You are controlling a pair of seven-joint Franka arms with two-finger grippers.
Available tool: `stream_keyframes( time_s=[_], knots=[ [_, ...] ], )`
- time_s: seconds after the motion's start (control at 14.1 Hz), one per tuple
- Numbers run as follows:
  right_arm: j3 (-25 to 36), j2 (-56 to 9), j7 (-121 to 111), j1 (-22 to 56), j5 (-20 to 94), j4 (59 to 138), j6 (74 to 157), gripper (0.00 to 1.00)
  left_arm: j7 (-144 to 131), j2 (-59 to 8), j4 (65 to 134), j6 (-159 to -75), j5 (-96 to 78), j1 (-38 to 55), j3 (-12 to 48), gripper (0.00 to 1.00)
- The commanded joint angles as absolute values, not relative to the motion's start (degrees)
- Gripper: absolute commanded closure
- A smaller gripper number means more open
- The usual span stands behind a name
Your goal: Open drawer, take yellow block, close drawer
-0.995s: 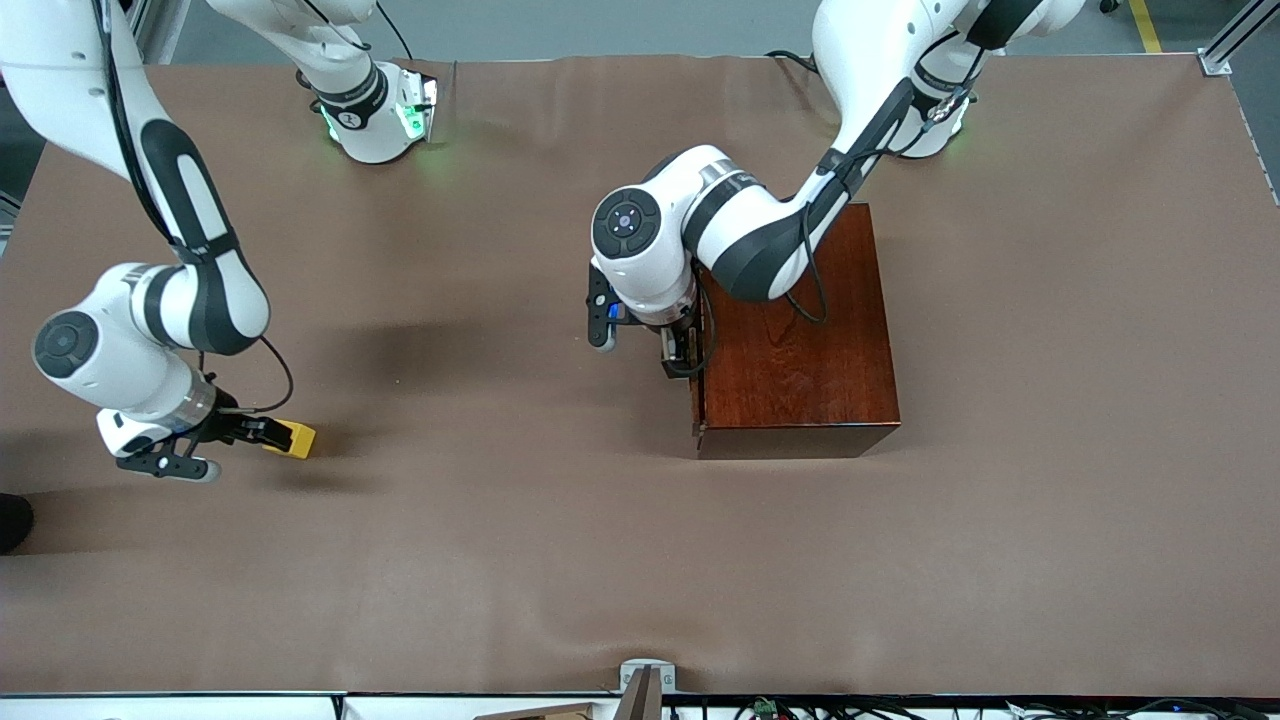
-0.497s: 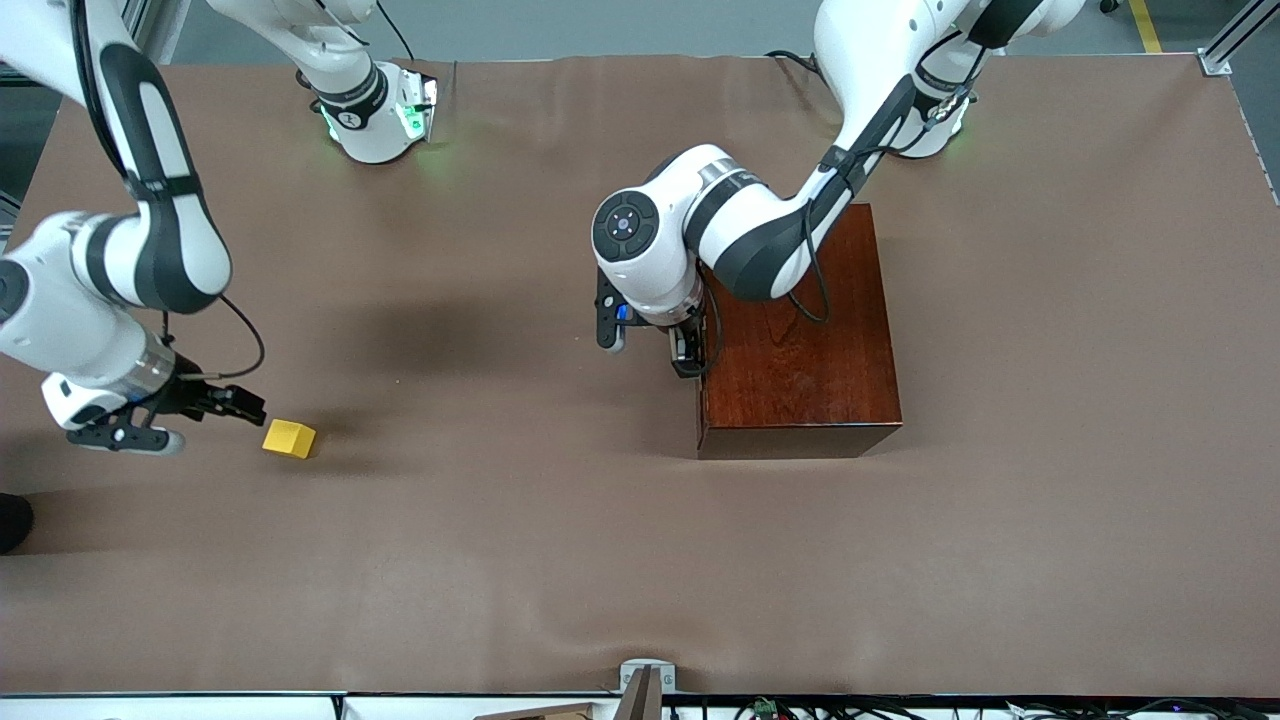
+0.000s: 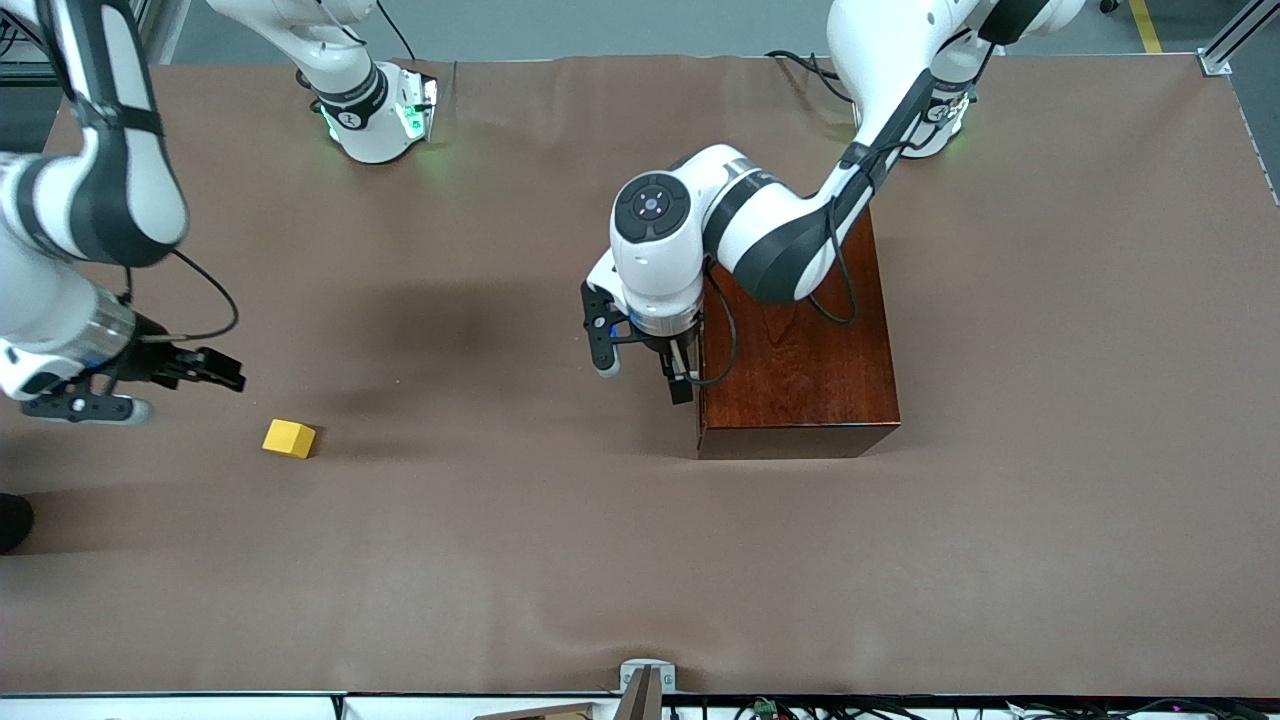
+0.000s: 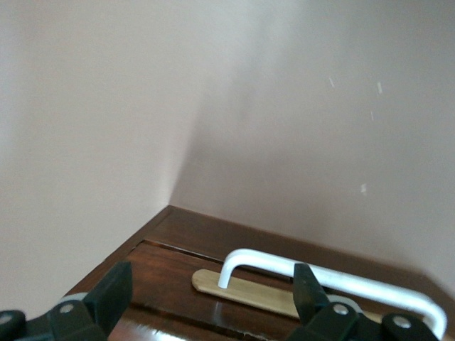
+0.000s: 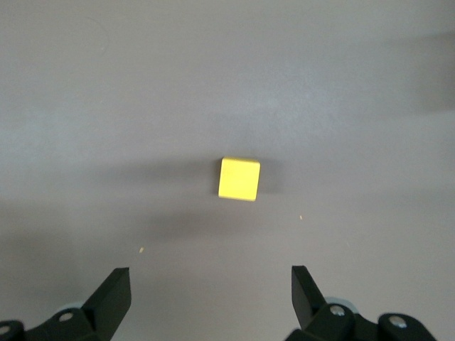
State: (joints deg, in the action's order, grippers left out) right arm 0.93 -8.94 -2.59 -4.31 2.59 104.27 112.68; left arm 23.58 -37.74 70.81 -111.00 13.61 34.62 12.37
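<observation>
The yellow block (image 3: 289,438) sits alone on the table toward the right arm's end — the right gripper (image 3: 215,370) hangs near it, fingers apart. The drawer (image 4: 213,273) is pushed in; the left gripper (image 3: 640,365) is by its handle (image 4: 334,280), fingers apart.

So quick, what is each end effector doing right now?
Left end effector: open, empty, at the drawer handle.
Right end effector: open, empty, near the yellow block on the table.
</observation>
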Motion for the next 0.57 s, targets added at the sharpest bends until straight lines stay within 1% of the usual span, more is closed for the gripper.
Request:
stream_keyframes(
  time_s=[0.0, 0.21, 0.36, 0.5],
  knots=[
    [0.88, -8.88, -2.90, -4.75, 2.99, 96.18, 103.13, 0.00, 16.28, -30.96, 71.98, -109.87, 12.22, 32.44, 11.78, 0.00],
    [0.88, -8.88, -2.73, -4.57, 2.99, 89.14, 95.55, 0.00, 14.94, -25.24, 72.16, -105.31, 7.75, 24.64, 11.78, 0.00],
    [0.44, -8.62, -1.06, -4.22, 2.73, 87.63, 93.26, 0.00, 15.03, -21.64, 72.25, -101.88, 7.55, 19.45, 11.69, 0.00],
    [0.44, -6.43, -0.18, -1.95, 2.38, 87.63, 92.64, 0.00, 15.03, -18.30, 72.42, -98.37, 7.12, 15.32, 11.69, 0.00]
  ],
)
